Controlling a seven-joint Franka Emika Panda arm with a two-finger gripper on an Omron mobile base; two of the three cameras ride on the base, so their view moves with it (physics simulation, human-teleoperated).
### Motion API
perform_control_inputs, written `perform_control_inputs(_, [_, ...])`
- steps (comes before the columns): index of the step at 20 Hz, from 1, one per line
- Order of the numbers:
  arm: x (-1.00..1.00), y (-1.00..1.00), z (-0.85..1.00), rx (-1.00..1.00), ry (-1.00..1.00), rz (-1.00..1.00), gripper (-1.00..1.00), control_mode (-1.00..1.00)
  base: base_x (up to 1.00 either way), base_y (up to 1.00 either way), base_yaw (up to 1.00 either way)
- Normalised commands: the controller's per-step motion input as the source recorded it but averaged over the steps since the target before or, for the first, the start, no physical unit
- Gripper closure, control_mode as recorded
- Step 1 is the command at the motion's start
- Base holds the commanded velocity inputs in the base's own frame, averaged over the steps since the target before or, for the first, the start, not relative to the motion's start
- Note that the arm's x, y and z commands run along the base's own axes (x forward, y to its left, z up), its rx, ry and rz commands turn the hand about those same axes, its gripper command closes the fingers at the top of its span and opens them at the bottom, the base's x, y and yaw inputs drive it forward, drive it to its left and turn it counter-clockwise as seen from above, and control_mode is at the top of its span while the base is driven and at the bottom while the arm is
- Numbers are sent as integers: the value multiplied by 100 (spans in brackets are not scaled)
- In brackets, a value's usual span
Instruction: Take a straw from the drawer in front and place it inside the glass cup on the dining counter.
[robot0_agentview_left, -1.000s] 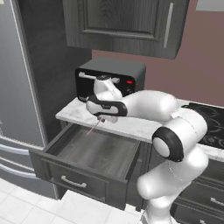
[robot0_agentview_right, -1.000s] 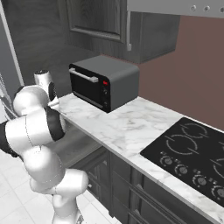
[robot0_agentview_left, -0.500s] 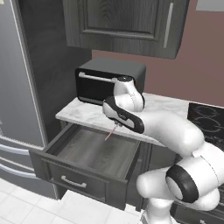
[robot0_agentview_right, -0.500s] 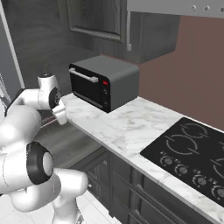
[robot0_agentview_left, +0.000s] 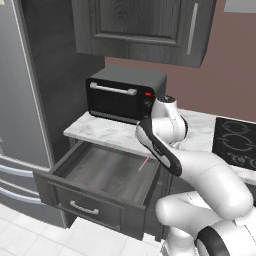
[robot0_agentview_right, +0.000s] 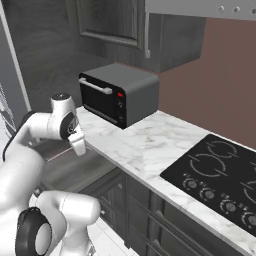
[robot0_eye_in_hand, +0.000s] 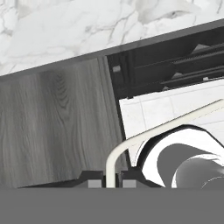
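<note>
At the lower centre of the left base view the drawer (robot0_agentview_left: 100, 172) stands pulled open, and above its right part hangs the straw (robot0_agentview_left: 145, 162) — a thin pink stick slanting down from the gripper (robot0_agentview_left: 150, 153), whose jaws are clenched on its upper end. Further back, in the upper middle of the frame, a toaster oven (robot0_agentview_left: 125, 93) sits on the small marble worktop (robot0_agentview_left: 95, 130).

A kitchen: a toaster oven (robot0_agentview_left: 125, 95) sits on a marble worktop (robot0_agentview_right: 150, 145), beside a stove (robot0_agentview_right: 220, 175), under cupboards (robot0_agentview_left: 145, 27).

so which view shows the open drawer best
The left base view: the whole drawer is there, pulled open, with its front panel and silver handle. The right base view catches a slice of its inside; the hand view shows its wood-grain floor up close.
</note>
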Motion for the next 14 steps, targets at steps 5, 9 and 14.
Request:
perform_control_inputs(5, [-2, -29, 1, 0, 5, 0, 100, -100, 0, 0, 0])
perform_control_inputs(9, [-1, -6, 0, 0, 1, 0, 100, 100, -32, -15, 0])
perform_control_inputs(14, [0, 0, 0, 0, 0, 0, 100, 100, -99, -3, 0])
